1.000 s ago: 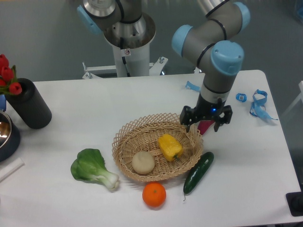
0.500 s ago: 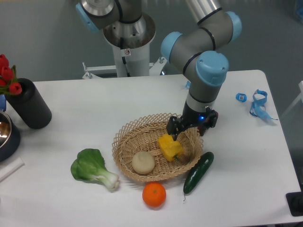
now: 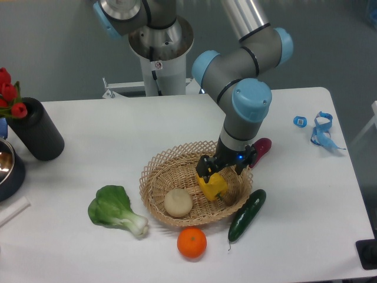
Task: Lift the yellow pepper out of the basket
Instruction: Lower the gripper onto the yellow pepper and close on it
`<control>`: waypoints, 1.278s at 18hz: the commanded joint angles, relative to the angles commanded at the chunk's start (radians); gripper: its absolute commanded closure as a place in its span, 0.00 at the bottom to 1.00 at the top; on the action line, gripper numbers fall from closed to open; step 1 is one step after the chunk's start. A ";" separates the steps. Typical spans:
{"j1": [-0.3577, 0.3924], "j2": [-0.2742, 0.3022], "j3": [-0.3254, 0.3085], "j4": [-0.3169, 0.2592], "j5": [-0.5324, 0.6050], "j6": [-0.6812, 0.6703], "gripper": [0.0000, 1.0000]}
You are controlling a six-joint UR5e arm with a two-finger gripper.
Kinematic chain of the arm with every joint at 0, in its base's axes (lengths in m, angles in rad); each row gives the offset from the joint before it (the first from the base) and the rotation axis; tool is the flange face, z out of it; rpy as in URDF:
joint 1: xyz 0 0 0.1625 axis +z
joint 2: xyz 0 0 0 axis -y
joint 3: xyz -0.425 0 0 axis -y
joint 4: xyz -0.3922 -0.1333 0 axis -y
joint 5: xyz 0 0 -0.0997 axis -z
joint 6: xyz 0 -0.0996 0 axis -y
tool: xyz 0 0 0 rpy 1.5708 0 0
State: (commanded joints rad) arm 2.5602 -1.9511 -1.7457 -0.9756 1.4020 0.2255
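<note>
Within a second the tool (image 3: 222, 171) had swung in from the basket's (image 3: 159, 171) three-o'clock rim and dropped over the yellow pepper (image 3: 212, 185), which lay at the basket's four o'clock; its fingers looked spread, not clamped; the grasp seemed imminent.

Count: 1 basket (image 3: 154, 177), 1 yellow pepper (image 3: 213, 186), 1 beige ball (image 3: 178, 202), 1 orange (image 3: 192, 243), 1 cucumber (image 3: 247, 214), 1 bok choy (image 3: 115, 210).
</note>
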 joint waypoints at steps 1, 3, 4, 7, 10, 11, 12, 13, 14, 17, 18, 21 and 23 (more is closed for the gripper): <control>-0.002 -0.006 0.002 -0.001 0.009 0.000 0.00; -0.017 -0.018 0.002 -0.003 0.029 -0.005 0.00; -0.024 -0.023 0.002 -0.003 0.038 -0.005 0.00; -0.031 -0.035 0.000 0.000 0.075 -0.003 0.00; -0.041 -0.057 0.006 0.003 0.087 -0.005 0.00; -0.041 -0.061 0.006 0.008 0.089 -0.005 0.00; -0.043 -0.066 0.006 0.011 0.089 -0.006 0.00; -0.048 -0.074 0.011 0.014 0.089 -0.006 0.00; -0.049 -0.081 0.014 0.026 0.089 -0.014 0.00; -0.051 -0.094 0.017 0.045 0.092 -0.049 0.00; -0.052 -0.094 0.017 0.046 0.092 -0.049 0.00; -0.064 -0.100 0.017 0.051 0.158 -0.052 0.00; -0.074 -0.104 0.017 0.058 0.198 -0.052 0.00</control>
State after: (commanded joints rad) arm 2.4866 -2.0555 -1.7288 -0.9174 1.5998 0.1733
